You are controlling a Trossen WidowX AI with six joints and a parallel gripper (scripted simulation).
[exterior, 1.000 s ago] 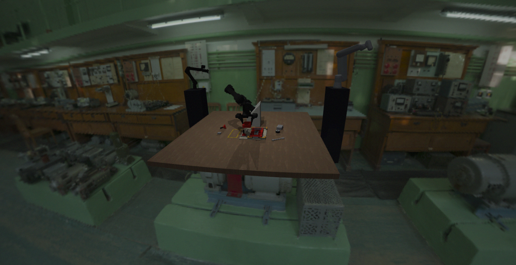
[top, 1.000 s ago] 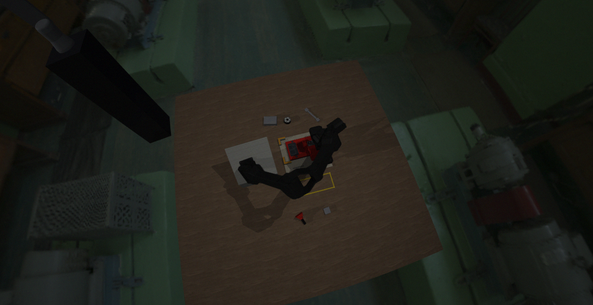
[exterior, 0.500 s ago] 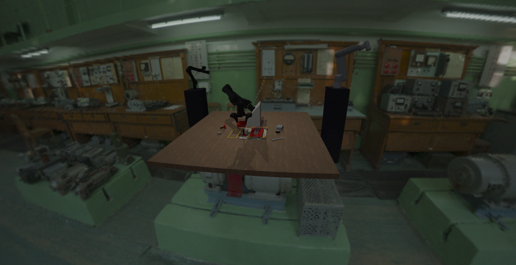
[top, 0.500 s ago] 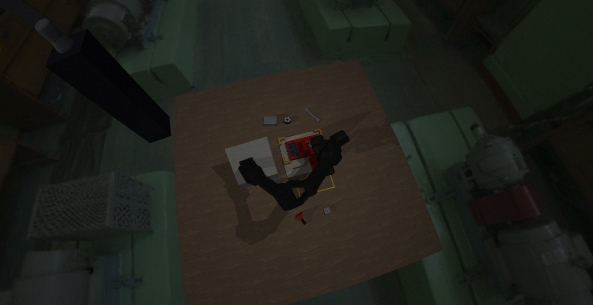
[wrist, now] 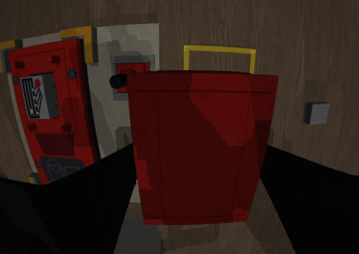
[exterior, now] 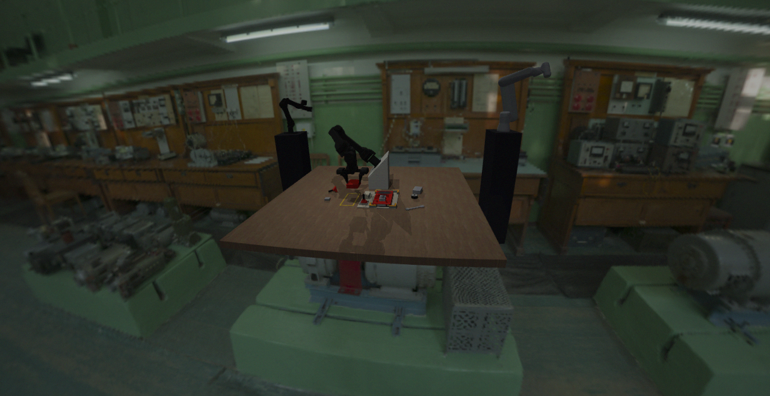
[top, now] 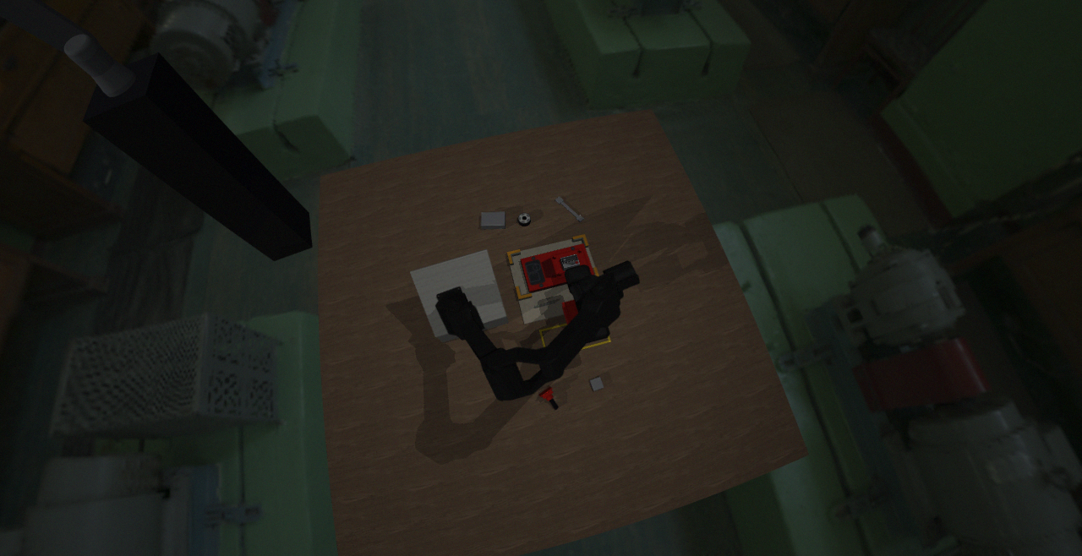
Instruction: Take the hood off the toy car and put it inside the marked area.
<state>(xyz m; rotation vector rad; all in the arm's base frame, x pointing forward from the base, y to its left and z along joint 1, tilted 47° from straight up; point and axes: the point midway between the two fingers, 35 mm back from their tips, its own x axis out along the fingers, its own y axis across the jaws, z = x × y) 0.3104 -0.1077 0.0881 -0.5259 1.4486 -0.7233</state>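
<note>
My gripper (exterior: pixel 353 180) (wrist: pixel 197 149) is shut on the red hood (exterior: pixel 352 184) (wrist: pixel 202 116), with one black finger at each side. The hood hangs level above the table, off the car. The red toy car (top: pixel 560 271) (wrist: pixel 69 97) sits between orange corner brackets on the pale board (wrist: pixel 143 33), its grey engine block uncovered. The marked area, a yellow outline (top: pixel 598 342) (exterior: pixel 347 204) (wrist: pixel 221 49), lies beside the board. In the wrist view the hood hides the outline's near part. In the top view the arm covers part of the outline and hood.
A red part with a black handle (wrist: pixel 119 81) stands in a board socket. A pale wedge-shaped block (top: pixel 454 273) (exterior: pixel 380 175) stands beside the board. A grey block (top: pixel 596 384) (wrist: pixel 317 113) and a red-and-black piece (top: pixel 548 395) lie past the outline. A wheel (top: pixel 524 217), wrench (top: pixel 570 209) and grey box (top: pixel 492 219) lie opposite.
</note>
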